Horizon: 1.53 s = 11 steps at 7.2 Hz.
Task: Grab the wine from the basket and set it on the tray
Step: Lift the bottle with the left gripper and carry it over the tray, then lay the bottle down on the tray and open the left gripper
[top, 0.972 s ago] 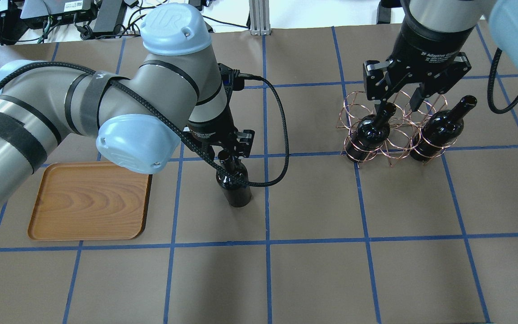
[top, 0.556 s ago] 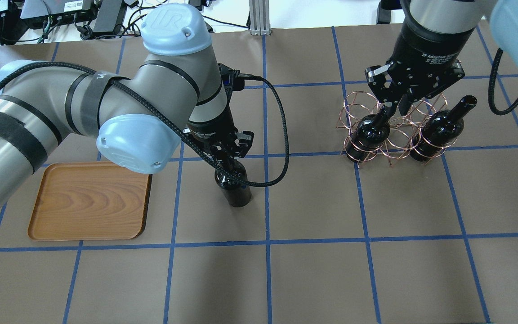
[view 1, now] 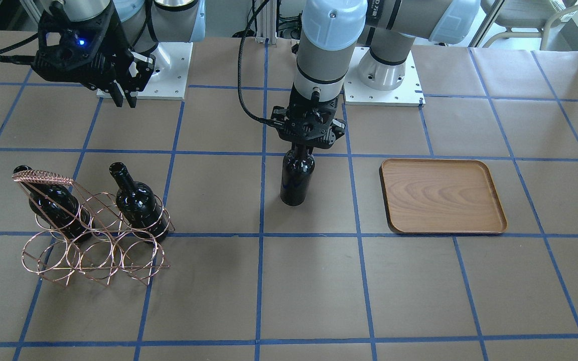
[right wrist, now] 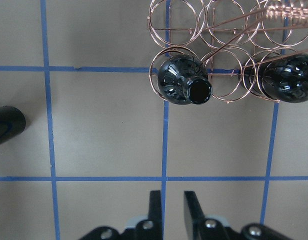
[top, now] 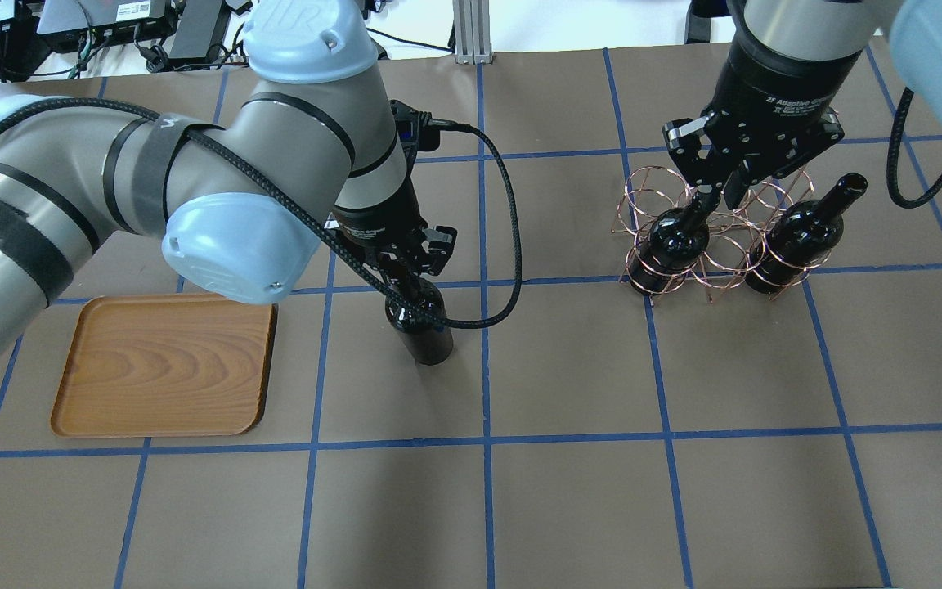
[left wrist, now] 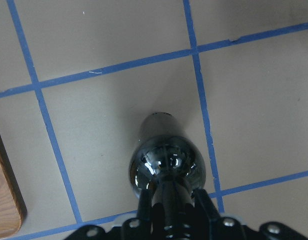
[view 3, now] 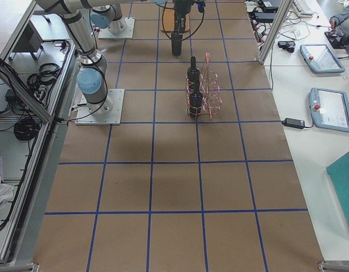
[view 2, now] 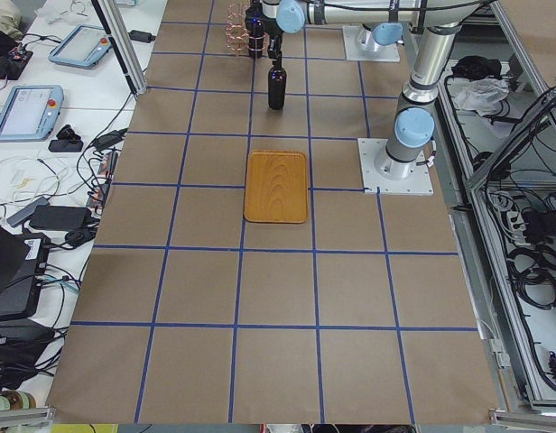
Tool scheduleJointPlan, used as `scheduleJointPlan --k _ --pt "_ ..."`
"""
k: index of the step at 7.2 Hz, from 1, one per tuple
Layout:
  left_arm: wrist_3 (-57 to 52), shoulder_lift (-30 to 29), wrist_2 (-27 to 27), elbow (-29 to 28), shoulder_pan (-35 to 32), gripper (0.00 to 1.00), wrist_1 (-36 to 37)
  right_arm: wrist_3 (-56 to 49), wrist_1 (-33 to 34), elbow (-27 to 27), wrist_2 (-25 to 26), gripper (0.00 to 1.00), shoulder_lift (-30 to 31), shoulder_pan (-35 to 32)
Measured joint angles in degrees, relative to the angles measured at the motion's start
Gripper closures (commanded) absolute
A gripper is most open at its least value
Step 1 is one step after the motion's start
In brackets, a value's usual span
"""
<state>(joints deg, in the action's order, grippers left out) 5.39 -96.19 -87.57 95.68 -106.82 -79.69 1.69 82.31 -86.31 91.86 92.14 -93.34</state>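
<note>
Wine [top: 422, 331], glossy black glass, neck gripped by left hand [top: 404, 281]; right hand [top: 721, 196] partly open, empty.

My left arm [top: 291, 139] and right arm [top: 798, 33] are matte grey tubes with pale blue, screw-fastened joint caps [top: 230, 245]; black straps [top: 140, 176] pin a braided black cable [top: 518, 245] along the left.

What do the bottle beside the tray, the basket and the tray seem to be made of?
The bottle is probably dark glass, glossy, since it mirrors the lights. The basket looks like thin metal wire, copper-coloured and shiny. The tray looks like brown wood with a clear grain and a smooth finish.
</note>
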Motion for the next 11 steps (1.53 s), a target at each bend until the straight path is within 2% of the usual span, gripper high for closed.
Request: scheduleJointPlan --k 1,3,5,6,7,9,11 --pt "-0.74 0.19 -0.73 -1.99 1.4 1.0 -2.34 -0.07 0.02 0.0 0.17 1.0 0.02 0.0" --pt "-4.43 1.16 -2.39 -4.9 7.48 1.0 -6.58 -0.18 -0.32 0.0 0.72 1.0 0.05 0.0" --pt "-11.3 2.01 -7.08 -5.34 14.89 1.0 -7.85 -0.3 -0.41 0.0 0.81 1.0 0.06 0.0" --pt "-14.41 2.2 -8.91 -5.17 18.15 1.0 -8.07 -0.28 -0.47 0.0 0.65 0.83 0.05 0.0" --pt "-17.73 2.35 -9.6 -4.73 21.5 1.0 -8.18 -0.24 -0.53 -0.02 0.38 0.48 0.04 0.0" --pt "-24.27 2.74 -9.77 -2.6 27.38 1.0 -7.85 0.21 -0.36 -0.07 0.0 0.41 -0.21 0.0" --pt "-27.92 3.24 -9.29 0.23 32.82 1.0 -7.15 0.43 -0.48 -0.09 0.0 0.4 -0.32 0.0"
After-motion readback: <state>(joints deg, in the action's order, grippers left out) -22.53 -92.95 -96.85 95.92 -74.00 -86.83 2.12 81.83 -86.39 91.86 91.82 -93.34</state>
